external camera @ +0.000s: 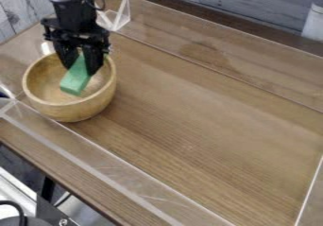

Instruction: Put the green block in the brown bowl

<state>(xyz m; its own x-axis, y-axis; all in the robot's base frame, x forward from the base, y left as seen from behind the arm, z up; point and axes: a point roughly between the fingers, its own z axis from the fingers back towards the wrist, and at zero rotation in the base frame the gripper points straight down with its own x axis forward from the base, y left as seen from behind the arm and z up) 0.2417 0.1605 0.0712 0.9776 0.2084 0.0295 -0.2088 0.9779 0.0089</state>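
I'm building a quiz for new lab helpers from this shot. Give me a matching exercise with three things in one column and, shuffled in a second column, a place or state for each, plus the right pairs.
Things:
1. green block
2. brown bowl
3. gripper

Places or states:
A. stands on the wooden table near its left end
B. points down, shut on a bar over the bowl
C. held tilted between two dark fingers, lower end inside the bowl's rim

Pairs: 1-C, 2-A, 3-B
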